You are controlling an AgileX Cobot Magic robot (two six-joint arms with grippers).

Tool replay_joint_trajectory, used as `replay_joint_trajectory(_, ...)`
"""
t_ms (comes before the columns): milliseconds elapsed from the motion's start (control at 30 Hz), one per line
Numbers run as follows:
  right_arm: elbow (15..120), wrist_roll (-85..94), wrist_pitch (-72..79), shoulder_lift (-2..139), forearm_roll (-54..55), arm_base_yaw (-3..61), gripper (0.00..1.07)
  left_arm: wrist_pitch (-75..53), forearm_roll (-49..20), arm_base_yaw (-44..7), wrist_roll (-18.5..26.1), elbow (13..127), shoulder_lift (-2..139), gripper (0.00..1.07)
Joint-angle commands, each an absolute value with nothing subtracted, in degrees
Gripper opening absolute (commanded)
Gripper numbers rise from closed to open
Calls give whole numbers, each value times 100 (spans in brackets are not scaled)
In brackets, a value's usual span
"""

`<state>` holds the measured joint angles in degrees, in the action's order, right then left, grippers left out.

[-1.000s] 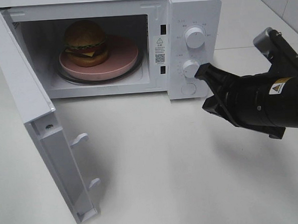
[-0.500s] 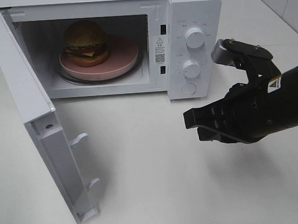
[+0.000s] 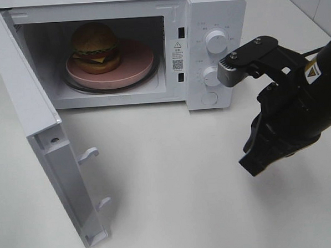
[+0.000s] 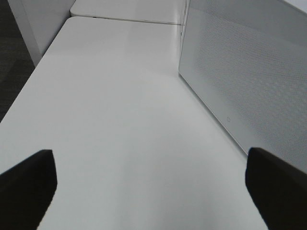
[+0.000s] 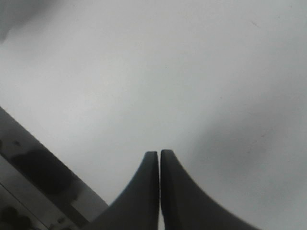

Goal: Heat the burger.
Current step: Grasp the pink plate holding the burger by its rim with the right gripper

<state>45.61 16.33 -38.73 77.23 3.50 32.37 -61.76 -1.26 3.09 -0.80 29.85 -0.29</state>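
The burger (image 3: 95, 45), with its glossy brown bun, sits on a pink plate (image 3: 137, 63) inside the white microwave (image 3: 215, 10), whose door (image 3: 34, 117) hangs wide open to the left. My right gripper (image 3: 251, 167) is shut and empty, pointing down at the table in front of the microwave's control panel, to its right. In the right wrist view its fingertips (image 5: 159, 154) press together over bare white table. My left gripper (image 4: 148, 160) shows only in the left wrist view, open wide and empty, beside the perforated outer face of the microwave's door.
The control panel carries an upper knob (image 3: 215, 42), a lower knob (image 3: 211, 75) and a round button (image 3: 209, 98). The open door juts toward the table's front left. The white table (image 3: 175, 201) spreads in front of the microwave.
My right arm has pulled away from the lower knob, swung out to the right of the panel, and now points down at the table. The burger and the door have not moved.
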Motion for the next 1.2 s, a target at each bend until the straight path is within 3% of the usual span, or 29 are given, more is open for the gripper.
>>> replay_joint_trajectory(33, 4675, 2309, -4269, 7672, 138, 3237, 0, -6125, -126, 315, -97, 2968, -115, 100)
replay_joint_trajectory(433, 4698, 4778, -4549, 7672, -739, 3237, 3, -6125, -126, 315, -97, 2968, -115, 100)
replay_joint_trajectory(867, 4698, 4853, -3896, 7672, -1409, 3266, 16, -6125, -126, 315, -97, 2968, -115, 100)
replay_joint_trajectory(1033, 4698, 4847, -3472, 7672, -1753, 3489, 31, -6125, -126, 315, -97, 2968, -115, 100)
replay_joint_trajectory(1100, 4698, 4841, -3180, 7672, -1833, 3552, 44, -6125, -126, 315, -97, 2968, -115, 100)
replay_joint_trajectory(1133, 4698, 4841, -3180, 7672, -1833, 3552, 44, -6125, -126, 315, -97, 2968, -115, 100)
replay_joint_trajectory(1167, 4698, 4841, -2985, 7672, -1851, 3552, 53, -6125, -126, 315, -97, 2968, -115, 100)
replay_joint_trajectory(1200, 4698, 4841, -2985, 7672, -1851, 3552, 53, -6125, -126, 315, -97, 2968, -115, 100)
